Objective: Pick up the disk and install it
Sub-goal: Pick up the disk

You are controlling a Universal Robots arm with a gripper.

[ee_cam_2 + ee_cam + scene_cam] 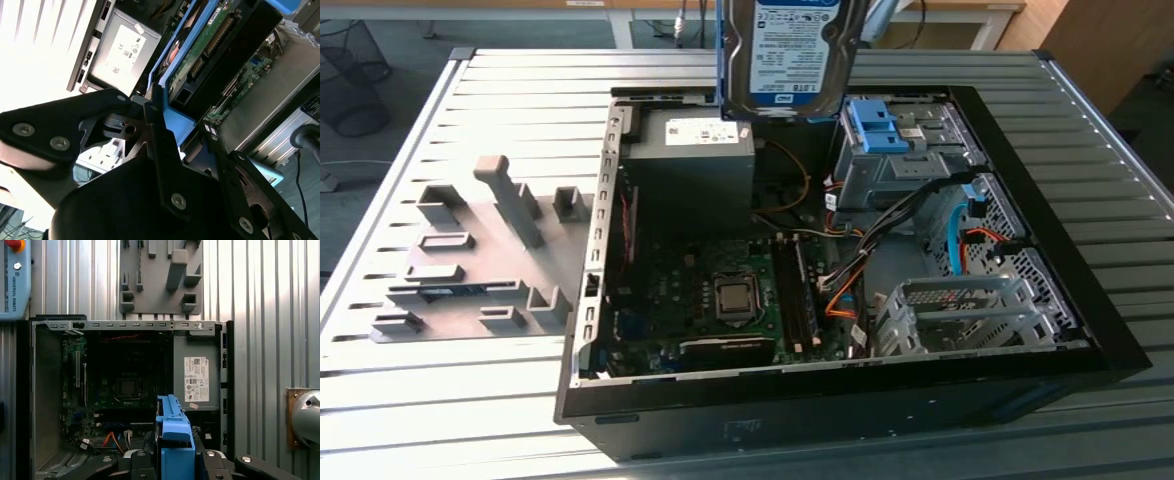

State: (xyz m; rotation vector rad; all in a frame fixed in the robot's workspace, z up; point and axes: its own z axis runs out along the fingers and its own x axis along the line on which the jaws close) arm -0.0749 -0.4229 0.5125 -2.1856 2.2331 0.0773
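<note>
- silver rectangular metal disk [790,55] with blue-and-white label hangs upright above open black computer case [1121,335]
- dark-grey box with white sticker [687,170] just below it
- grey fixture plate [467,250] on slatted metal table [454,420]

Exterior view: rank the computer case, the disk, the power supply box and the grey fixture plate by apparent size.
1. computer case
2. grey fixture plate
3. power supply box and the disk look about alike. The disk is raised, seemingly nearer the camera, and cut off by the top edge, so they stay tied.
</note>
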